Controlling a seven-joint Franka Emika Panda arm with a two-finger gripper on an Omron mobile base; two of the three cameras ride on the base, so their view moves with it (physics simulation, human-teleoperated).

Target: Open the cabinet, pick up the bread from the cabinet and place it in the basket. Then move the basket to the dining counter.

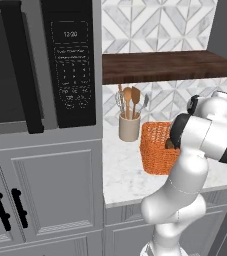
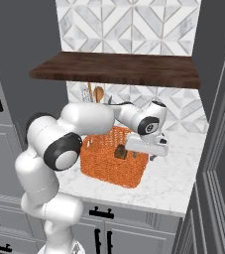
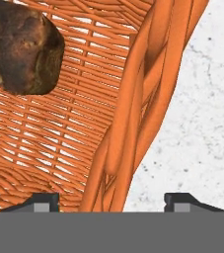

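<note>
The orange woven basket [image 1: 157, 150] [image 2: 114, 166] stands on the narrow marble worktop [image 1: 125, 175]. Inside it lies the bread [image 3: 22, 47] [image 2: 120, 151], a dark-brown crusty lump on the woven floor. My gripper [image 3: 113, 202] [image 2: 151, 155] reaches down over the basket's right-hand wall. Its fingertips [image 3: 44, 200] straddle the thick rim [image 3: 133, 123], one inside the basket and one over the marble. The jaws stand apart with a gap on each side of the rim. The dining counter is out of view.
A beige utensil crock [image 1: 129, 125] stands just left of the basket against the tiled wall. A dark wooden shelf [image 1: 170, 67] hangs above. A microwave [image 1: 40, 65] and shut grey cabinet doors [image 1: 50, 190] are at left, and a tall grey panel [image 2: 223, 149] bounds the worktop at right.
</note>
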